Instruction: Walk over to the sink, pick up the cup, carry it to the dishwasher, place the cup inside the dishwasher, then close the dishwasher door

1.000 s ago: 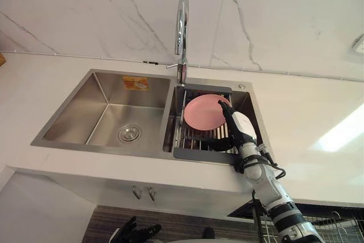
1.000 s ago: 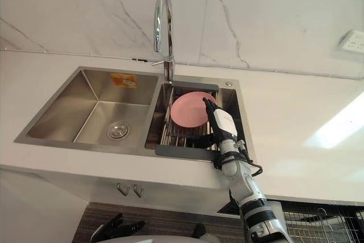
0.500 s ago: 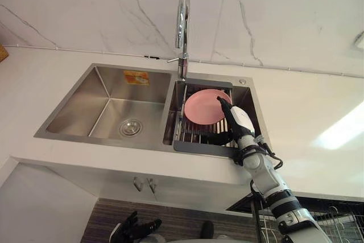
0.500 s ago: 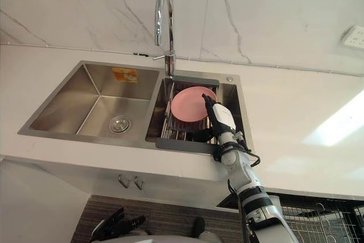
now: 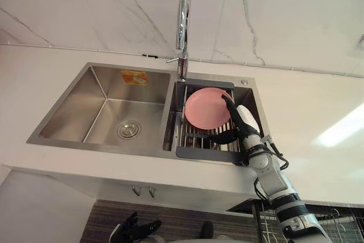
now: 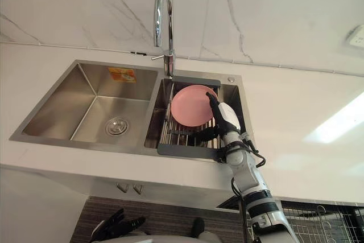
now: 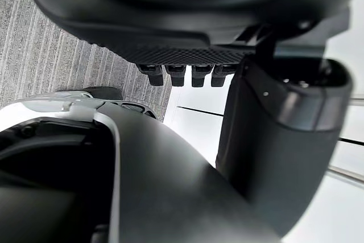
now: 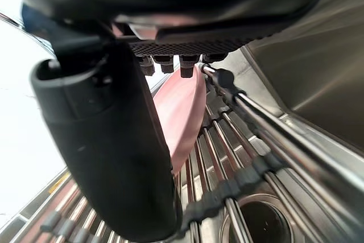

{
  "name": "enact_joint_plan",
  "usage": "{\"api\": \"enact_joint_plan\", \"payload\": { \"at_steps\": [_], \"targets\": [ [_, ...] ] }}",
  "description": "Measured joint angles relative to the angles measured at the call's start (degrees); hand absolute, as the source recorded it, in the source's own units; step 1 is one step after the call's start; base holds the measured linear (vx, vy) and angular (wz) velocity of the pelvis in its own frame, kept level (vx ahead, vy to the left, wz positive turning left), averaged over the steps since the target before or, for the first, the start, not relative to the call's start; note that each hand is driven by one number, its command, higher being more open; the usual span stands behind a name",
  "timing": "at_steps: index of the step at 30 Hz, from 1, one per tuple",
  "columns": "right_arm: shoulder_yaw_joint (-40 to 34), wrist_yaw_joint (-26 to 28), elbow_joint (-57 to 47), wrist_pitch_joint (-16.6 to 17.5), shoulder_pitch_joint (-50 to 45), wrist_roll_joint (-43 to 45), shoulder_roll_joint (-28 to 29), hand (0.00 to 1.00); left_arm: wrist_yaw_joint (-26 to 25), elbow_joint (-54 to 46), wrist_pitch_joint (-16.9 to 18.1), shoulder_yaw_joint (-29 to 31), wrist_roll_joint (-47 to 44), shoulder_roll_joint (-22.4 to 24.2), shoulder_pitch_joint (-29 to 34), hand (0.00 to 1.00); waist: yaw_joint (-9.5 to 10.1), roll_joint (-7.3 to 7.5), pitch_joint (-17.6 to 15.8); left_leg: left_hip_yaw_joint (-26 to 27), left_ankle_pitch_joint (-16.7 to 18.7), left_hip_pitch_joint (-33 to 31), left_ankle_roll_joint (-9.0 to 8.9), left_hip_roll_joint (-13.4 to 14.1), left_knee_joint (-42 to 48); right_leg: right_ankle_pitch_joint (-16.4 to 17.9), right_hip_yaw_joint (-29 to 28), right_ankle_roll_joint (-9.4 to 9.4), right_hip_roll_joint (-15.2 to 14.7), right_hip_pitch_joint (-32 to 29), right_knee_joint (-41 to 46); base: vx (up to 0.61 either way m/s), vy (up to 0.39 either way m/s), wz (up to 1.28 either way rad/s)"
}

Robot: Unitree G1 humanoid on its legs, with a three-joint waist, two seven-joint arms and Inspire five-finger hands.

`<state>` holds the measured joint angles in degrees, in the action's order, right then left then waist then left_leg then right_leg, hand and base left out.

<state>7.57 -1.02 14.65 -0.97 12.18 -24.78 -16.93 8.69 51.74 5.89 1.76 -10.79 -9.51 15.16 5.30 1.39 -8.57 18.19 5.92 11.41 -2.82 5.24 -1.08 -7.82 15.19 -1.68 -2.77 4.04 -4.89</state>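
right hand (image 5: 245, 122) reaches into the right basin of the sink (image 5: 85, 106), fingers (image 5: 230, 104) straight and spread apart from the thumb (image 5: 226, 136). pink plate (image 5: 205, 108) stands on edge in the wire dish rack (image 5: 192, 138), just beside the fingers and above the thumb; contact cannot be confirmed. left hand (image 5: 135, 231) hangs low, fingers relaxed and spread
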Motion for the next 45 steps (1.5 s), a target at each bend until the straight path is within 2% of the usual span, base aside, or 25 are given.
{"api": "enact_joint_plan", "payload": {
  "at_steps": [8, 22, 30, 35, 39, 41, 45],
  "targets": [
    [-1.0, 1.9, -1.8, 0.0, -1.0, -0.1, 0.0, 1.00, 0.0, 0.5, 0.0, -0.1, -0.4, -0.3, 0.1, 1.00, -0.28, 0.45, 0.2, 1.3, 0.2, 0.9, -0.09, -0.5, 1.4, 0.6, -0.9, -0.82, -0.6, 0.9, 0.0, 0.04, 0.038, -0.05],
    [-0.9, 0.7, -1.9, 0.2, -1.1, -2.2, -1.0, 1.00, 0.0, 0.5, 0.1, -0.1, -0.5, -0.3, 0.2, 1.00, -0.43, 0.47, 0.2, 0.0, 1.3, 0.6, 0.70, -0.3, 1.3, 1.2, 0.3, -0.88, -0.6, 0.9, 0.7, -0.03, -0.009, 0.05],
    [-0.2, -5.5, -2.9, 7.1, -2.1, -8.5, -0.9, 1.00, 0.0, 0.9, 0.4, -0.1, -0.5, -0.2, 0.2, 1.00, -0.45, 0.30, 0.3, -0.1, 1.3, 0.2, 0.69, -0.2, 2.0, 1.3, 0.3, -0.86, -0.7, 0.9, 0.7, 0.00, -0.001, 0.00],
    [0.7, -10.4, -7.8, 13.0, -4.6, -10.5, -0.9, 1.00, 0.0, 1.3, 1.0, -0.1, -0.5, -0.1, 0.2, 1.00, -0.63, 0.04, 0.5, -0.1, 1.3, 0.1, 0.67, -0.2, 2.4, 1.3, 0.1, -0.85, -0.6, 0.9, 0.7, -0.01, -0.002, -0.01],
    [0.7, -12.4, -10.2, 16.3, -5.1, -12.7, -0.8, 1.00, 0.0, 1.6, 1.5, -0.1, -0.5, 0.0, 0.2, 1.00, -0.64, -0.05, 0.5, -0.1, 1.3, -0.1, 0.66, -0.1, 2.9, 1.3, 0.1, -0.85, -0.7, 0.9, 0.7, -0.02, -0.005, 0.00],
    [0.8, -12.7, -10.8, 17.5, -5.1, -14.0, -0.8, 1.00, 0.0, 2.0, 1.7, -0.1, -0.5, 0.1, 0.2, 1.00, -0.63, -0.29, 0.8, -0.1, 1.3, -0.1, 0.66, -0.1, 2.9, 1.3, 0.2, -0.85, -0.7, 1.0, 0.7, -0.03, -0.008, 0.01],
    [1.0, -12.7, -10.7, 17.5, -5.1, -16.0, -0.9, 1.00, 0.1, 2.2, 2.0, -0.1, -0.5, 0.2, 0.2, 1.00, -0.63, -0.38, 0.8, -0.2, 1.3, -0.2, 0.66, -0.1, 2.9, 1.3, 0.4, -0.84, -0.7, 1.0, 0.7, 0.00, 0.000, 0.00]
  ]
}}
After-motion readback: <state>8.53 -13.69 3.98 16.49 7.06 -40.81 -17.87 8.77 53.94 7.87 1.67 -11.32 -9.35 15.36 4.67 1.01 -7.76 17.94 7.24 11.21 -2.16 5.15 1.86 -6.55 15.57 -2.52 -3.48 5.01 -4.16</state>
